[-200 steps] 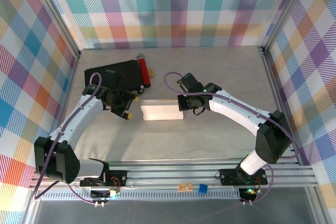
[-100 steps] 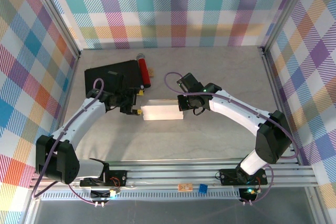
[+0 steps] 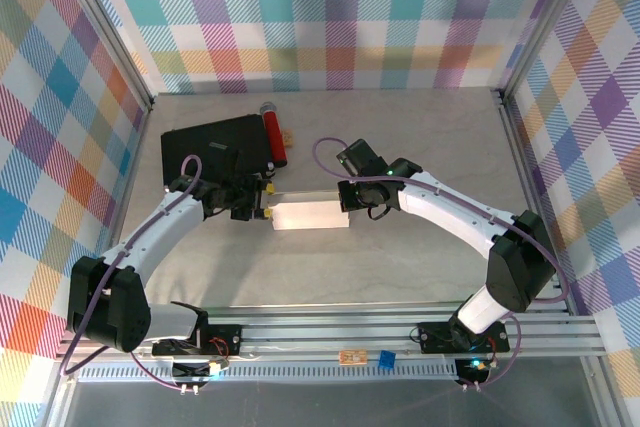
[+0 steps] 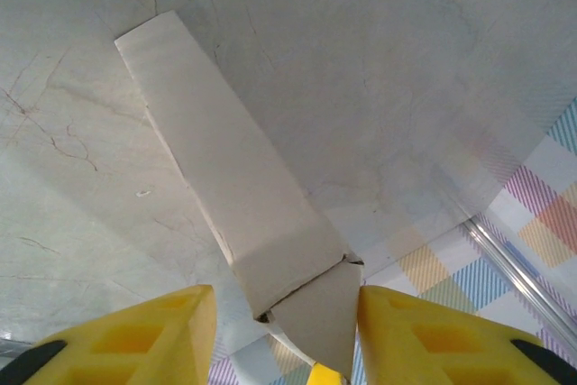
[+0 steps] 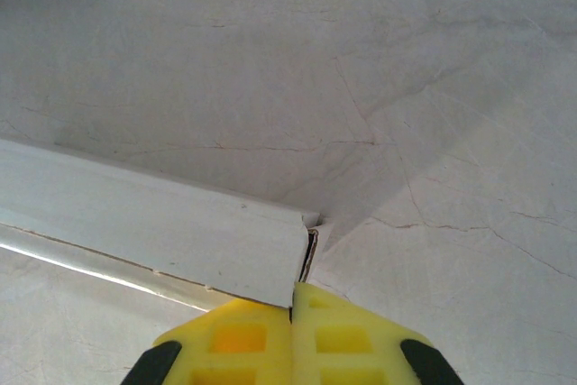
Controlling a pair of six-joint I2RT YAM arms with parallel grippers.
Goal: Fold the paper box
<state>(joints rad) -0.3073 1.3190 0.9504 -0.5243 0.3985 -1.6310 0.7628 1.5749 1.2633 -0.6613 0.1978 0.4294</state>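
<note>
Roughly mid-table: the paper box (image 3: 310, 214) is held up as a long, shallow white rectangle above the pale grey table (image 3: 420, 137), with one arm at each short end
Left gripper (image 3: 262, 209): at the box's left end, jaws parted; its wrist view shows the end flap standing between the yellow fingers (image 4: 135, 335), one finger touching the flap's edge, the other apart from the cardboard
Right gripper (image 3: 350, 205): at the box's right end, yellow pads pressed together, the thin edge of the end flap running down into the seam between them
Box's left end: flap angled out from the body, a dark slit showing at the corner crease
Behind the left arm: black case (image 3: 220, 142), near the box but apart from it, a red cylinder (image 3: 272, 137) along its right side
</note>
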